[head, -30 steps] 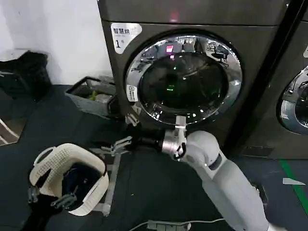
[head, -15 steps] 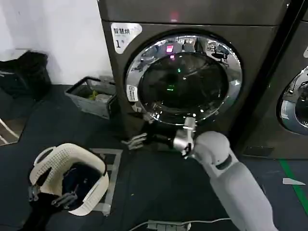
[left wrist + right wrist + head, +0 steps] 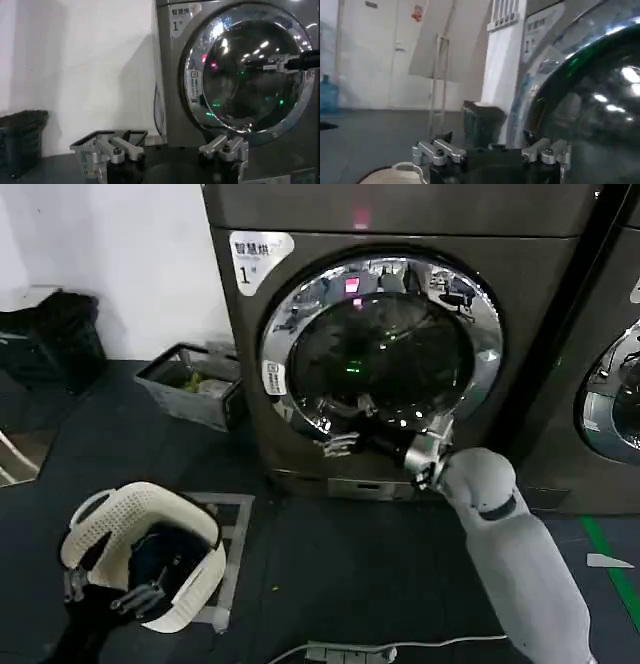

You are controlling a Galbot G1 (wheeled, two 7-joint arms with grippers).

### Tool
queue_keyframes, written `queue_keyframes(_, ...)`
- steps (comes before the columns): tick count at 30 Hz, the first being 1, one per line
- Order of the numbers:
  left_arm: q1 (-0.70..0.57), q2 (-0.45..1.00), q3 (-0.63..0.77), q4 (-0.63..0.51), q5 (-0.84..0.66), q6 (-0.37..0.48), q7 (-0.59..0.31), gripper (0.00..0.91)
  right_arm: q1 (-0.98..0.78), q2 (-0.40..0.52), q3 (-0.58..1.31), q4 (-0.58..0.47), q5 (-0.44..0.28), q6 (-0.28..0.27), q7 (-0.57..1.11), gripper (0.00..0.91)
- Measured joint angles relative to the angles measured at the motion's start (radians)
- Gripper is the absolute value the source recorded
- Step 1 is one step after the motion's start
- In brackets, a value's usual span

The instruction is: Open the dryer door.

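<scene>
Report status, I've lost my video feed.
Right gripper open at dryer door lower rim. Left gripper open, low, near basket. Door shut. Nothing in the way.

Bare floor [image 3: 330, 564] before dryer door [image 3: 385, 344]; white basket [image 3: 140, 549] left.

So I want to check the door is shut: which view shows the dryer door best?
The head view: the whole dryer door appears, its ring flush with the machine. The left wrist view shows most of it; the right wrist view just a close slice of glass and ring.
</scene>
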Motion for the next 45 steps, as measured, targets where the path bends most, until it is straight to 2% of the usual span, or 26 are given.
queue_keyframes(6, 0.003, -0.003, 0.000, 0.000, 0.004, 0.000, 0.000, 0.907, 0.052, 0.031, -0.064, -0.079, -0.015, 0.029, 0.012, 0.907)
queue_keyframes(23, 0.007, -0.009, 0.008, 0.000, 0.014, -0.005, -0.003, 0.907, 0.169, 0.106, -0.162, -0.269, -0.015, 0.056, 0.050, 0.907)
queue_keyframes(45, 0.007, -0.011, 0.032, 0.018, 0.044, -0.018, -0.007, 0.907, 0.263, 0.179, -0.217, -0.435, -0.024, 0.102, 0.052, 0.907)
